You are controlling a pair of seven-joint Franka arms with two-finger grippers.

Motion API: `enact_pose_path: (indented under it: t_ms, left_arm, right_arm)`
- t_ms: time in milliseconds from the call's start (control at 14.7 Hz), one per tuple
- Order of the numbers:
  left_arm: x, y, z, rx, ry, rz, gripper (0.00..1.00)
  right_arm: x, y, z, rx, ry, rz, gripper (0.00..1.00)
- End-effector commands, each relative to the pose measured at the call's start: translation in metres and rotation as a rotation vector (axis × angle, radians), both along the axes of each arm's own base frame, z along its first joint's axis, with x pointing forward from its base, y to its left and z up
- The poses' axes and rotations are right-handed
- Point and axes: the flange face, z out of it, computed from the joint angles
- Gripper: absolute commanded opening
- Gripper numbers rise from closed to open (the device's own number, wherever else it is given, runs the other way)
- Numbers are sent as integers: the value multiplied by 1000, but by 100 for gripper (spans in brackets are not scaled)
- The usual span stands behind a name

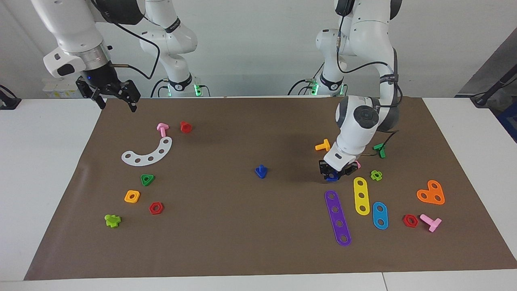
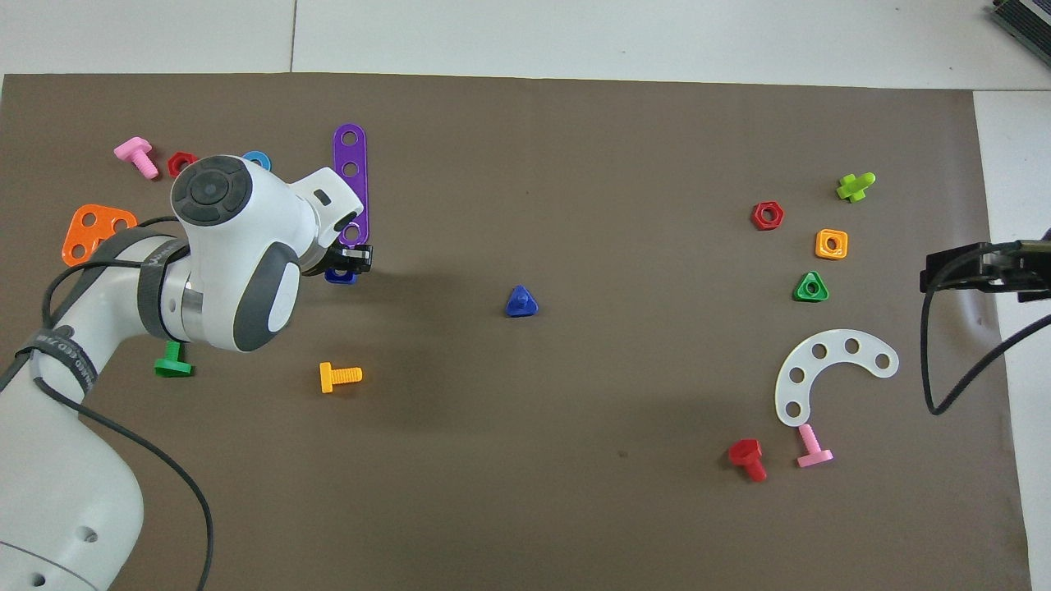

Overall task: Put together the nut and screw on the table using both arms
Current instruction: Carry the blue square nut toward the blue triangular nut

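Nut (image 1: 332, 176) sits clamped between the left pincer's (image 1: 333, 174) closed fingers, above the mat.

The left arm's wrist covers most of the blue strip (image 2: 257, 158) and part of the orange heart plate (image 2: 82, 234) in the overhead view. The nut (image 1: 332, 176) shows only as a blue sliver between the left gripper (image 1: 333, 173) fingers. The right gripper (image 2: 944, 271) is cut off by the overhead view's edge.

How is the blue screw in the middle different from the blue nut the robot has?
The screw stands free mid-mat on its triangular head, shaft up; the nut is pinched in the shut left gripper. The screw shows whole; the nut is mostly hidden. Both are dark blue.
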Motion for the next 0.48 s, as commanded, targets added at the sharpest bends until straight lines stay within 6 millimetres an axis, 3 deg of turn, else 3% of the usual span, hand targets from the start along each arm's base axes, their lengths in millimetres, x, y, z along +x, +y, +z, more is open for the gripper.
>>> enact_pose_path:
  t_ms: [0, 407]
  left_arm:
    - [4, -38, 11, -1, 18, 39, 29]
    - [-12, -138, 39, -47, 13, 113, 30]
  right_arm:
    - [-3, -4, 0, 26, 5, 14, 100]
    - [-3, -5, 0, 26, 5, 12, 100]
